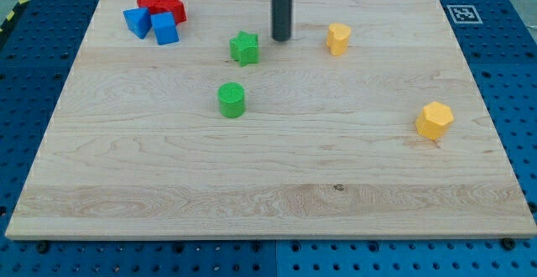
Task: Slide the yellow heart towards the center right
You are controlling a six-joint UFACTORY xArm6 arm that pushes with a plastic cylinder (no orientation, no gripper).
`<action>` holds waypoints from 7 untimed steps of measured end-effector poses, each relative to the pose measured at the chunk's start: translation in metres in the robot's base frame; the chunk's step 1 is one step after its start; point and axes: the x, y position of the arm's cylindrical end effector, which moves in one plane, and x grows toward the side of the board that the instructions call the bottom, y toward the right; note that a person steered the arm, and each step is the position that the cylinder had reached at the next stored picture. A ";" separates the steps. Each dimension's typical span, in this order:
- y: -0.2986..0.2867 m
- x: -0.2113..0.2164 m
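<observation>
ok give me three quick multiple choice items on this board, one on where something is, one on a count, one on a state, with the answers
1. My tip stands
A. between the green star and the yellow heart
B. beside the yellow hexagon
C. among the blue blocks

2. Green blocks on the board:
A. one
B. two
C. three

3. My tip and the yellow heart are
A. touching
B. apart
C. stacked

A: the rod ends between star and heart.
B: the star and the green cylinder.
B: bare wood shows between them.
</observation>
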 end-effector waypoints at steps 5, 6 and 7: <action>0.148 0.014; 0.167 0.029; 0.116 0.002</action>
